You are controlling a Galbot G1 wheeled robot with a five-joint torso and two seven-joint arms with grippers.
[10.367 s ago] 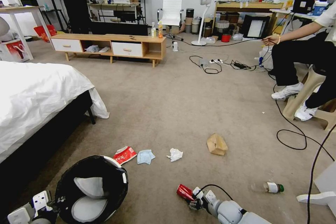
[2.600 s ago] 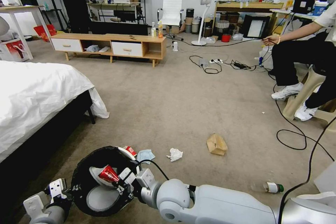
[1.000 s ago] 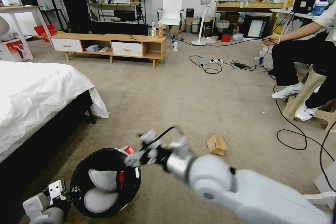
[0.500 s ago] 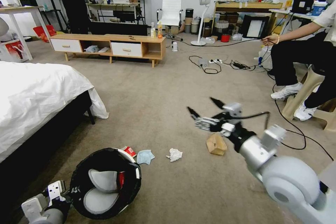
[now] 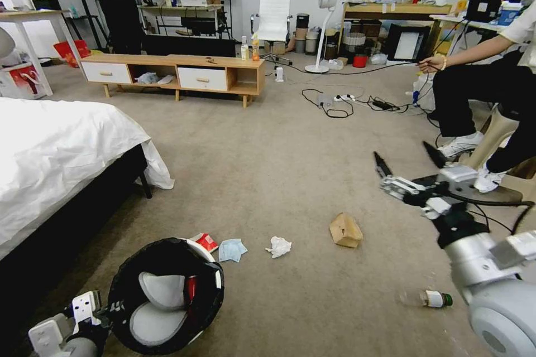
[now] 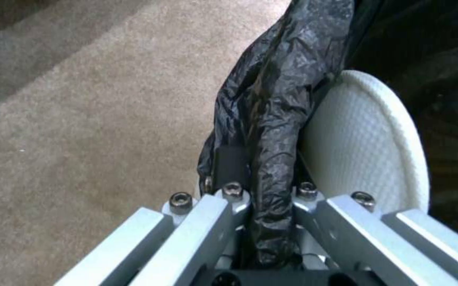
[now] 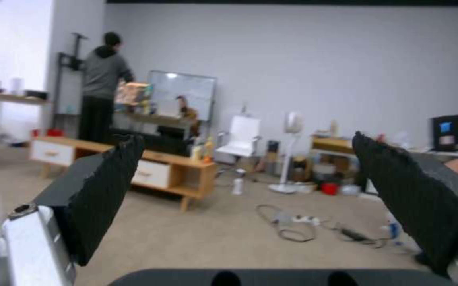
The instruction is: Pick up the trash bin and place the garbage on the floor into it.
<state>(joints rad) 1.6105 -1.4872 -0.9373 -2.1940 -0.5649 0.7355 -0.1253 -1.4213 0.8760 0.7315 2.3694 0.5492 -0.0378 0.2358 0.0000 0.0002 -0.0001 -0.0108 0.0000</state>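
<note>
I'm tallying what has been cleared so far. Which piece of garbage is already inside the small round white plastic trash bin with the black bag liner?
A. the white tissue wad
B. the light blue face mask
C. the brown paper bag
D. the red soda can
D: something red, apparently the red soda can, sits inside the trash bin gripped by the left gripper, while the bag, tissue and mask lie on the carpet.

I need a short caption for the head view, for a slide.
Left gripper holds the trash bin by its rim; open right gripper hangs above the floor, garbage scattered below.
</note>
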